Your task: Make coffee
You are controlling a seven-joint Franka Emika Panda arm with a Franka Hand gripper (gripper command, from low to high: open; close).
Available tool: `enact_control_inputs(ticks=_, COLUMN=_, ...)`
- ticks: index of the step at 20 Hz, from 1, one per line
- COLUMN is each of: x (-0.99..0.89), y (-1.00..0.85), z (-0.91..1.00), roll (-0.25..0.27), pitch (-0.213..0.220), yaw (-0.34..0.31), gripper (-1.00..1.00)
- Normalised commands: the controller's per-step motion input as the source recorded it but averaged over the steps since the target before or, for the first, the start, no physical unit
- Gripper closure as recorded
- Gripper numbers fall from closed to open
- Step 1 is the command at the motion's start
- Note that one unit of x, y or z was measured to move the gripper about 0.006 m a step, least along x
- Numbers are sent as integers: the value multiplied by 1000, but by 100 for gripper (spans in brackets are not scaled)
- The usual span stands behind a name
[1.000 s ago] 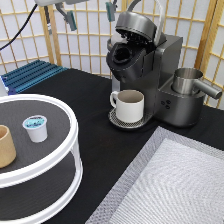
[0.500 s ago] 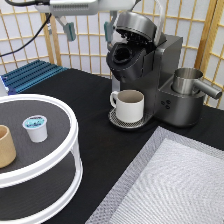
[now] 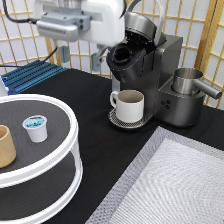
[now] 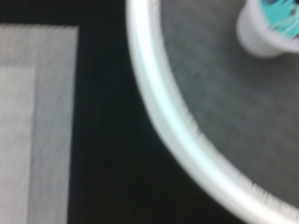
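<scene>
The coffee pod point(image 3: 36, 127), small and white with a blue foil top, stands on the upper shelf of the round white tray point(image 3: 71, 131) at the exterior view's left. It also shows in the wrist view point(image 4: 279, 26), beside the tray's rim point(image 4: 168, 125). My gripper point(image 3: 79, 56) hangs high at the exterior view's top, well above the table between tray and coffee machine point(image 3: 155, 70). Its fingers are apart and hold nothing. The machine's lid is up. A white handled mug point(image 3: 130, 105) stands on its drip plate.
A tan wooden cup point(image 3: 5, 146) stands on the tray at the far left. A steel pitcher point(image 3: 187, 82) sits on the machine's right. A grey mat point(image 3: 170, 185) covers the bottom right, also in the wrist view point(image 4: 18, 125). A blue ribbed rack point(image 3: 30, 75) lies at the back left.
The arm has come lower and nearer the camera. The pod, mug and machine have not moved.
</scene>
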Motion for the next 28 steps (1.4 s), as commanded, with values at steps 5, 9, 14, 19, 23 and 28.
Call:
enact_control_inputs(ticks=5, x=-644, y=-753, z=-524, roll=-29, pitch=-79, yaw=16, gripper=-100)
enact_control_inputs(ticks=9, x=-350, y=-695, z=-391, roll=-4, pitch=-58, yaw=92, gripper=-100)
enact_control_inputs(ticks=14, x=-82, y=-639, z=-174, roll=48, pitch=-68, yaw=77, gripper=-100)
enact_control_inputs(ticks=19, x=59, y=-372, z=-51, roll=71, pitch=-52, yaw=52, gripper=-100)
enact_control_inputs(ticks=23, x=121, y=-69, z=-114, roll=28, pitch=-13, yaw=15, gripper=-100)
enact_control_inputs(ticks=28, x=94, y=-10, z=-112, roll=19, pitch=-19, yaw=0, gripper=-100)
